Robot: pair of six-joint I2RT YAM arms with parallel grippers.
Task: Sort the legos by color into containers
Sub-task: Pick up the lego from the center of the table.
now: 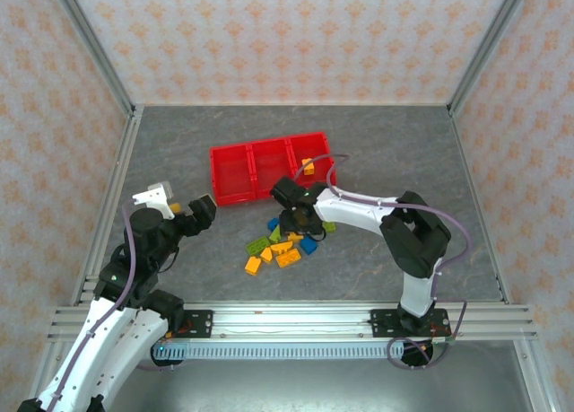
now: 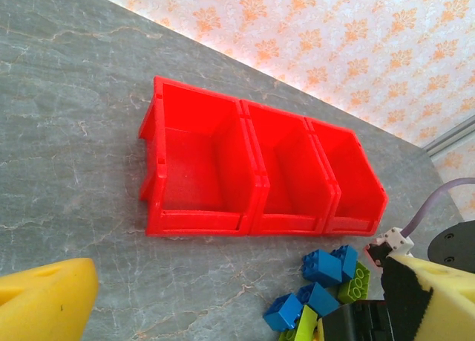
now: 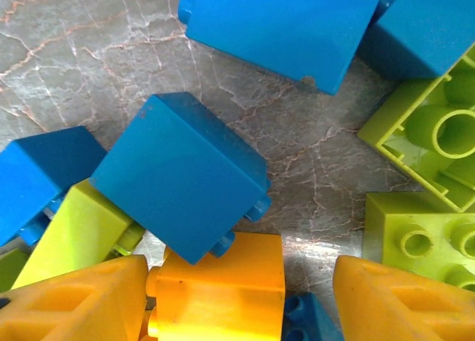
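a: where does the top view sit?
b: high above the near edge, looking down and forward over the whole table (image 1: 179,143).
a: and the left wrist view?
b: low on the left, fairly near, slanting across the table toward the containers (image 2: 194,163) and the wall (image 2: 334,29) behind them.
a: the right wrist one?
b: very close, facing straight down on the legos (image 3: 178,170).
a: what do they share?
b: all three catch the legos; the top and left wrist views both take in the containers.

Looks like a robot lab cell, not a home: patterned panels (image 1: 296,35) box in a grey table (image 1: 179,134), aluminium posts (image 1: 94,48) in the upper corners (fake-cosy wallpaper), arms (image 1: 359,213) bolted to a rail (image 1: 296,320) along the bottom.
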